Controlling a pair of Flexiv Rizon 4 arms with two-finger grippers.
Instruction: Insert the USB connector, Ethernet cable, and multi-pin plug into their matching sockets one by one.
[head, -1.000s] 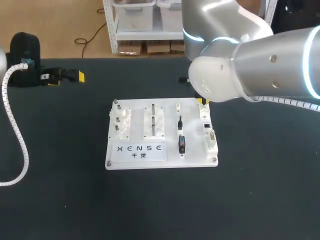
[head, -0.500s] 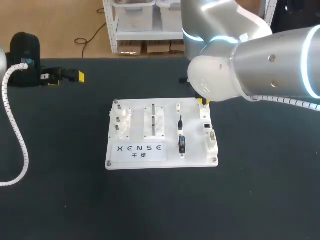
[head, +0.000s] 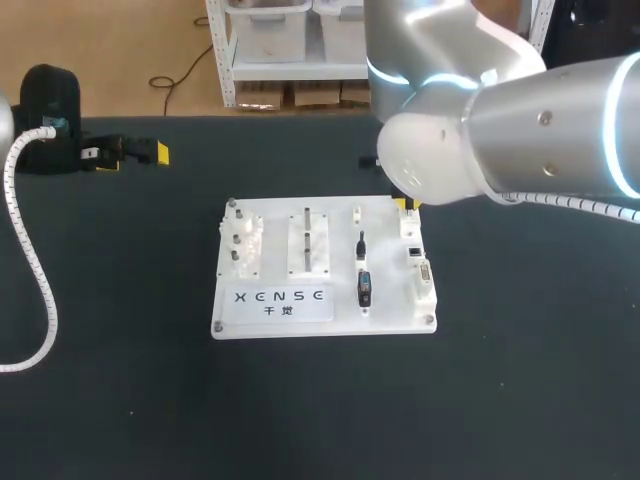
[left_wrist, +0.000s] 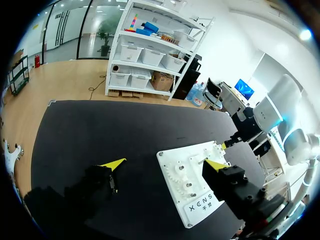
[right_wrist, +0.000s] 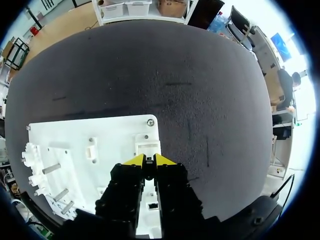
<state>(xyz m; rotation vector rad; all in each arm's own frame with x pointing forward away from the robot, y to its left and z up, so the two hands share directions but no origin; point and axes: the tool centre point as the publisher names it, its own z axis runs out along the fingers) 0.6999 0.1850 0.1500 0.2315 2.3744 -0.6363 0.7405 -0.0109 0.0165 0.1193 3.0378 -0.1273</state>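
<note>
Right pincer (right_wrist: 149, 160): closed. You see the two yellow tips drawn together, with only a thin dark slit between them. You cannot tell if something thin sits in that slit.
Right pincer place: it hangs over the far right corner of the board (head: 278, 225), above the socket column (head: 414, 250). In the right wrist view a white block (right_wrist: 147, 144) lies just ahead of the tips.
Right arm (head: 500, 130): it comes in from the right, and in the head view it hides most of its pincer. Only a bit of yellow shows at the far edge of the board.
Left pincer (left_wrist: 164, 164): open, the tips stand wide apart and nothing is between them.
Left pincer place: near the far left edge of the worktop (head: 120, 380), well apart from the board.
USB connector (head: 364, 288): black, it lies on the board between the slotted block (head: 309, 240) and the socket column, apart from both pincers.
Black plug (head: 360, 243): thin, just behind the USB connector in the same row. You cannot tell which kind it is.
Multi-pin socket (head: 425, 272): in the socket column, toward the near right corner of the board.
Pegs (head: 240, 238): grey metal, on the left side of the board.
Hose (head: 30, 260): white spiral, it curves over the left side of the worktop.
</note>
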